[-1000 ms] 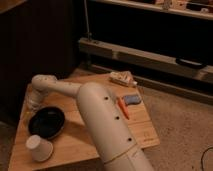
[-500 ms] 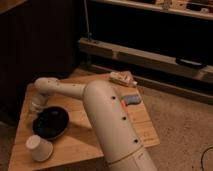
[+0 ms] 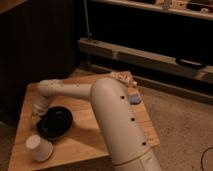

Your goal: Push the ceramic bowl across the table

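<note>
My claw (image 3: 37,112) hangs low at the left side of the small rectangular light-brown wooden desk (image 3: 76,144), at the end of a pale wrist that drops down from my forearm. Whether it is wide or narrow I cannot tell, since it shows only as a pale shape pointing down at the planks. Just to its right, and right up against it as far as I can make out, lies the round, shallow, glossy black ceramic bowl (image 3: 55,123), sitting upright on the left half of the desk with its shiny inside facing up. The claw is at the bowl's upper-left rim, outside the bowl rather than in it. Nearer the front left corner, just below the bowl and apart from it, stands a small white upturned paper cup (image 3: 39,148). My thick white arm (image 3: 121,125) rises from the lower right and bends over the middle of the desk, hiding part of it. Past the arm, near the far right edge, lie a small blue object (image 3: 134,98) and a crumpled tan object (image 3: 124,77). Beyond the desk is speckled floor (image 3: 180,125).
</note>
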You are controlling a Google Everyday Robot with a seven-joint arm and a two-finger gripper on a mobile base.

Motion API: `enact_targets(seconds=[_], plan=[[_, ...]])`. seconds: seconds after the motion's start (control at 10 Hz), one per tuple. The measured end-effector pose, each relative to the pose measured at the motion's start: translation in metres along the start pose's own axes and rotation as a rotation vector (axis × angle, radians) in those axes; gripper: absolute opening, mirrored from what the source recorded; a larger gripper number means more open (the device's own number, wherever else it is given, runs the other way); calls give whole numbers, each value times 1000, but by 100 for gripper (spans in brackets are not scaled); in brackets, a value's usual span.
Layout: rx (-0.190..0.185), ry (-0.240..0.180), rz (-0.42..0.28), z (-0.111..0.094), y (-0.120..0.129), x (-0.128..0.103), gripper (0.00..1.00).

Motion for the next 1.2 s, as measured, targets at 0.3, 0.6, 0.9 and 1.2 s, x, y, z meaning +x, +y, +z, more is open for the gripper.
enact_targets(seconds=[0.3,0.6,0.9,1.2], plan=[[20,28,64,-11,4,14,0],[39,63,113,-21,6,25,0],[35,87,150,-24,11,33,0],[25,110,190,-22,23,46,0]])
